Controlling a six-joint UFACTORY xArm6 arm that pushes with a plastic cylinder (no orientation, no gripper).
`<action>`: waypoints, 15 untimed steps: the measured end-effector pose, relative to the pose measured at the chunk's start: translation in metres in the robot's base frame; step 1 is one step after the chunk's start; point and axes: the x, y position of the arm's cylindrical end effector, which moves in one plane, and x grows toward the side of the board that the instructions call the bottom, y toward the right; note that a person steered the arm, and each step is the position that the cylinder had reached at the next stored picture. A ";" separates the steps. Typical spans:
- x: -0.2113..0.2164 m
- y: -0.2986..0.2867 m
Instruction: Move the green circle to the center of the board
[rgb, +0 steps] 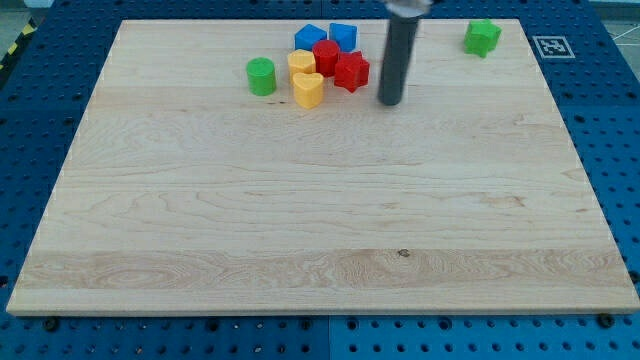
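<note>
Green circle (262, 77) is sitting up near the view's top edge, left of the middle, standing on its flat end, so it has no long axis along the board and is not pointing any way in particular. Working from the near side, the wide lower stretch of the board (320, 250) is lying bare, and the centre it is meant to reach is lying below and to the right of it. Further back, my tip (390, 102) is moving fast just over the wood well to the right of the circle, holding nothing, being a plain rod with no jaws to open. Between the two is crowding a cluster: a yellow heart (309, 90), a yellow block (301, 65), a red star (351, 72), a red block (326, 56), and behind them a blue block (309, 38) and a blue cube (343, 36). I judge the tip is needing to get round to the circle's upper-left side. Farthest off, a green block (482, 37) is sitting alone at top right.
</note>
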 end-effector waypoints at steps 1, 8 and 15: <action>0.022 -0.048; -0.107 -0.226; -0.070 -0.158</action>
